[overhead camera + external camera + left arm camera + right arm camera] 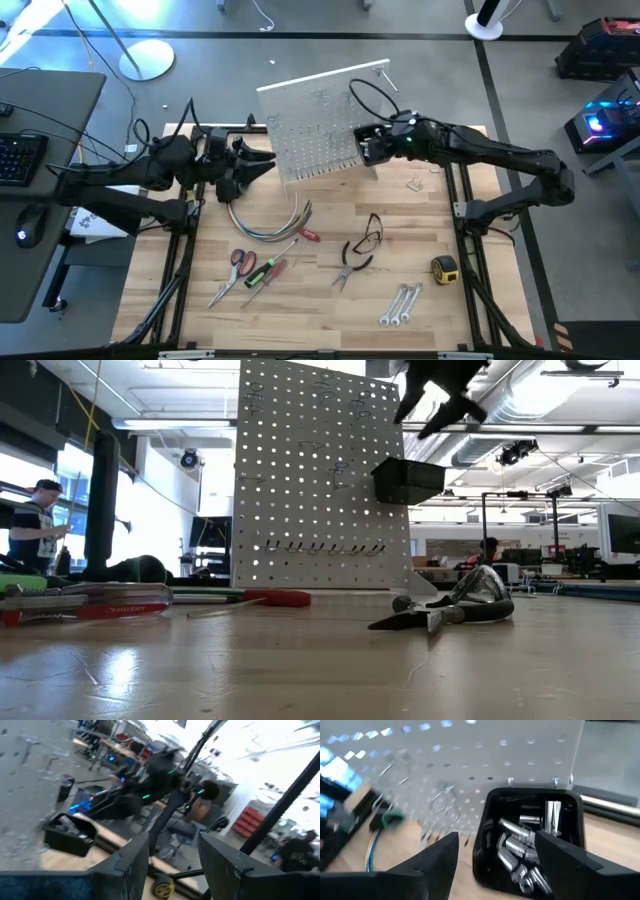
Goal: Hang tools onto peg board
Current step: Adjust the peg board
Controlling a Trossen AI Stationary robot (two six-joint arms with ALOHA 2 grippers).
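The peg board (318, 128) is white, dotted all over with a regular grid of small holes, and carries a black bin (530, 837) full of shiny silver metal pieces. The table (300, 300) is pale wood planking. On it lie red-handled scissors (241, 262), a green-handled screwdriver (262, 272), black-handled pliers (352, 262), a yellow tape measure (444, 268) and silver wrenches (400, 304). Both arms are dark.

Both arms are black, built of jointed tubular links. The right gripper (492, 857) carries two broad, flat, wedge-shaped matte black fingers; the left gripper (172, 862) has matching angular black fingers. A thin black cable loops at 12 o'clock of the right wrist.
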